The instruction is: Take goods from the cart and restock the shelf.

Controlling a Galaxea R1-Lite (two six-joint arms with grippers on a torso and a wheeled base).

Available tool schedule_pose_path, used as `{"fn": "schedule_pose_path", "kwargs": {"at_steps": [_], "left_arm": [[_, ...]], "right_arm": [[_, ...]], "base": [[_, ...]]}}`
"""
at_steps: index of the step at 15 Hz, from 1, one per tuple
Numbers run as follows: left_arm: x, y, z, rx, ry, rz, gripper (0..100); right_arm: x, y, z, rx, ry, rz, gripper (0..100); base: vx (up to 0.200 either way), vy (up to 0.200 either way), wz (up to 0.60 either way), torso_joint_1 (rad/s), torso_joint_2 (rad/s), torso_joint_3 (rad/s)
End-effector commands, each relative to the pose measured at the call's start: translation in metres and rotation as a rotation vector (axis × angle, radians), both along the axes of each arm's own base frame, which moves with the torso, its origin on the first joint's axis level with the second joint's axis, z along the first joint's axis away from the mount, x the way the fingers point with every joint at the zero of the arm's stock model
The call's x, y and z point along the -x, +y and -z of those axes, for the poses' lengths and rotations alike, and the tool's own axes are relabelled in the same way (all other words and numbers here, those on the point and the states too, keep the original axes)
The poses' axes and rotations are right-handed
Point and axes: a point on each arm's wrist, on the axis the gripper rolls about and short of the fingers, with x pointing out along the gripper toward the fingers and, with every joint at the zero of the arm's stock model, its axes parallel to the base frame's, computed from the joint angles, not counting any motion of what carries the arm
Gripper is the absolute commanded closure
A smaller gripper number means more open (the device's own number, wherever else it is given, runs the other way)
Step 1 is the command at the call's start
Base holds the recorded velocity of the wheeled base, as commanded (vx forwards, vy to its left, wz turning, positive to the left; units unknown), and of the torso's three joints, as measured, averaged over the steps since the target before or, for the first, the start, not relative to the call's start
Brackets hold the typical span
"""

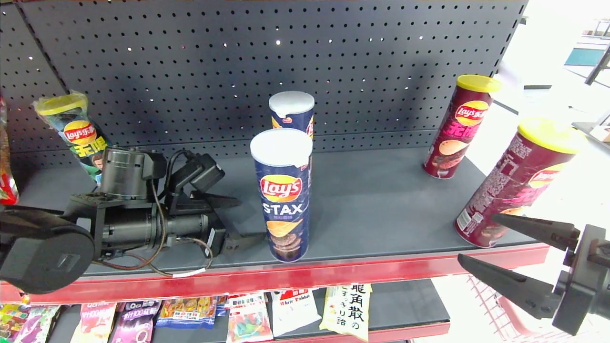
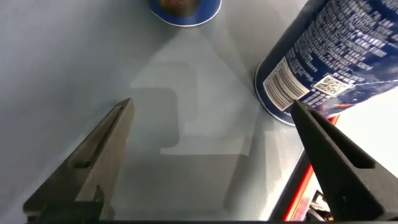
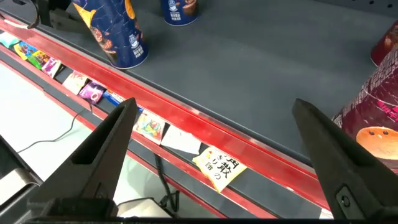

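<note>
Right now our left gripper sits low over the dark grey metal shelf, wide open and empty, at 9 o'clock of the blue cardboard crisp can, just beside it. Our right gripper hangs wide open at 5 o'clock of the maroon yellow-lidded crisp can. We should draw the left back, clear of the blue can, before reaching into the pink wire cart.

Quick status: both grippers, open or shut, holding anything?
Left gripper: open, empty, beside the front blue cylindrical chip can.
Right gripper: open, empty.
</note>
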Motion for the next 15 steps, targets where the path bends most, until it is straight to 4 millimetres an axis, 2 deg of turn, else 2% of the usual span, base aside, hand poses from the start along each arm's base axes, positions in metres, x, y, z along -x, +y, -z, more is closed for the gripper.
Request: {"fn": "schedule_pose_path", "kwargs": {"at_steps": [1,10,12,14,15], "left_arm": [[-0.001,-0.002,0.001,-0.001,0.004,0.005,0],[0.001,-0.004,0.002,-0.001,0.007,0.012,0],[0.004,0.001,-0.001,0.0,0.004,-0.011,0],[0.014,0.029,-0.016,0.007,-0.052,-0.113,0],[0.016,0.032,-0.018,0.005,-0.062,-0.129,0]], "right_arm": [[-0.001,0.001,0.001,0.0,0.007,-0.002,0],[-0.001,0.001,0.001,-0.006,0.014,0.0,0],[0.0,0.0,0.003,-0.003,0.017,0.003,0],[0.007,-0.009,0.007,-0.006,0.01,0.03,0],[0.008,-0.01,0.008,-0.005,0.007,0.033,0]], "base": [[0.0,0.0,0.0,0.0,0.0,0.0],[0.0,0.0,0.0,0.0,0.0,0.0],[0.0,0.0,0.0,0.0,0.0,0.0],[0.0,0.0,0.0,0.0,0.0,0.0],[0.0,0.0,0.0,0.0,0.0,0.0]]}}
